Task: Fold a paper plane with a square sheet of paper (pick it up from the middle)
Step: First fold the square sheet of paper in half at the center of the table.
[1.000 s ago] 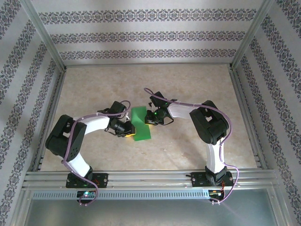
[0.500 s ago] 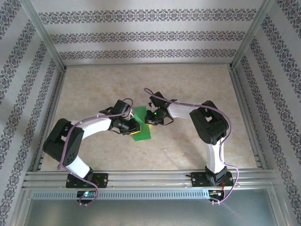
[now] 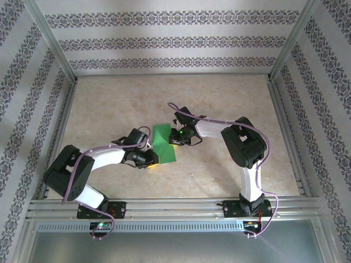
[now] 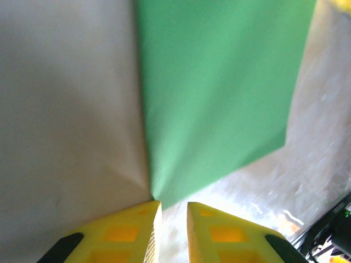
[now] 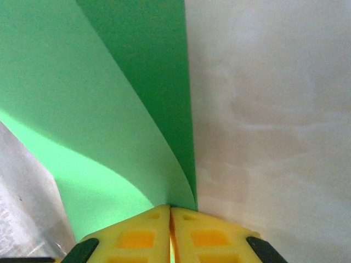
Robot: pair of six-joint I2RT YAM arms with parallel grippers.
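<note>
I've got R gripper (image 5: 170, 207) pinching square sheet of paper (image 3: 163, 143), right edge; L gripper (image 4: 171, 204), slightly parted, empty, just off its near-left corner.

The square sheet of paper (image 3: 163, 143) is plain bright green. The left gripper (image 4: 171, 230) and right gripper (image 5: 170, 219) are yellow. The bench (image 3: 219, 98) is mottled beige. The walls (image 3: 164, 41) are white with dark floral bands. Purple cables (image 3: 266, 145) trail along white-and-black arms (image 3: 104, 156).
</note>
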